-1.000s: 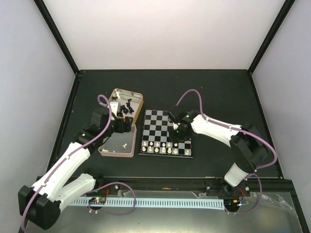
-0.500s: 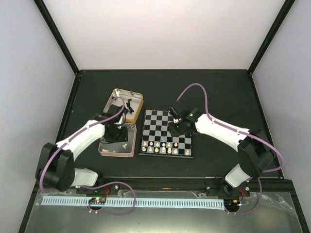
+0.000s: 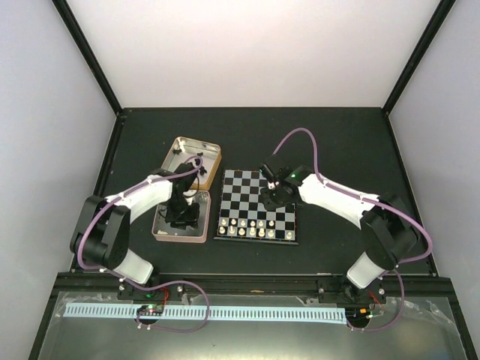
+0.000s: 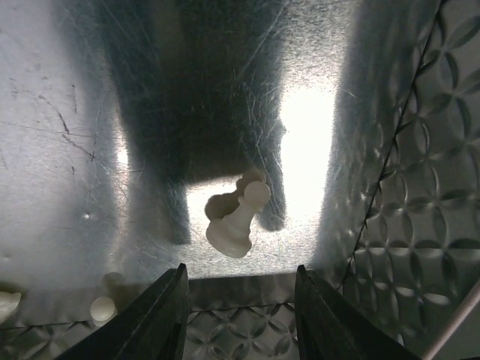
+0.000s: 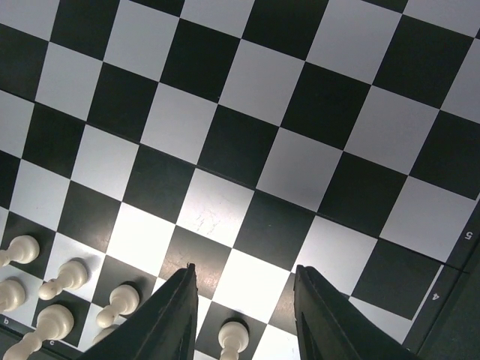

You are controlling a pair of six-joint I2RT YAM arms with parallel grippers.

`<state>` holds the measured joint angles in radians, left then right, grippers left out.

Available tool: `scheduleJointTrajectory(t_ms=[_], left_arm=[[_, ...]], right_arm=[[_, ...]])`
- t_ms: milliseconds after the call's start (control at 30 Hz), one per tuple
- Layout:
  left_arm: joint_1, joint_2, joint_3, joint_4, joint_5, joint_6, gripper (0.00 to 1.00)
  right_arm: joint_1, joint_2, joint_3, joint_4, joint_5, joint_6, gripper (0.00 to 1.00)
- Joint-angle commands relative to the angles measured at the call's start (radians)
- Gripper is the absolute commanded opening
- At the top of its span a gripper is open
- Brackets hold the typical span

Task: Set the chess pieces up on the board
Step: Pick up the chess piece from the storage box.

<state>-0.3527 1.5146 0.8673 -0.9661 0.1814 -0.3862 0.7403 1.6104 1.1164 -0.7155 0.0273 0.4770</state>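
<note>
1 board (image 3: 241, 189), 2 tins (image 3: 184, 148), 2 arms (image 3: 334, 196)

Seen from above, the chess pieces (image 3: 251, 225) on the board (image 3: 240, 187) are too small to tell their kinds. The left wrist view's edge cuts off a cream piece (image 4: 6, 302), and the right wrist view's edge cuts a white piece (image 5: 11, 292).

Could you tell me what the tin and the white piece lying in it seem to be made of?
The tin looks like bare, shiny metal: fine scratches, strong glare and an embossed wall show. The white piece is smooth, cream and slightly glossy, probably moulded plastic, though that is uncertain.
</note>
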Motion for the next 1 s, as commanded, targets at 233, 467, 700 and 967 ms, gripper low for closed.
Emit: scheduleJointTrajectory(t_ms=[233,467,700,967], left_arm=[[0.006,0.111,0.089,-0.033,-0.037,0.094,0.36],[0.006,0.126,0.095,-0.040,-0.030,0.103,0.32],[0.006,0.152,0.091,-0.042,-0.031,0.102,0.24],[0.006,0.145,0.094,-0.028,-0.036,0.104,0.14]], right_arm=[[-0.010,0.028,0.049,0.024,0.020,-0.002,0.35],[-0.017,0.032,0.049,0.029,0.016,0.000,0.34],[-0.018,0.027,0.053,0.029,0.016,0.001,0.34],[-0.019,0.022,0.057,0.036,0.013,-0.001,0.33]])
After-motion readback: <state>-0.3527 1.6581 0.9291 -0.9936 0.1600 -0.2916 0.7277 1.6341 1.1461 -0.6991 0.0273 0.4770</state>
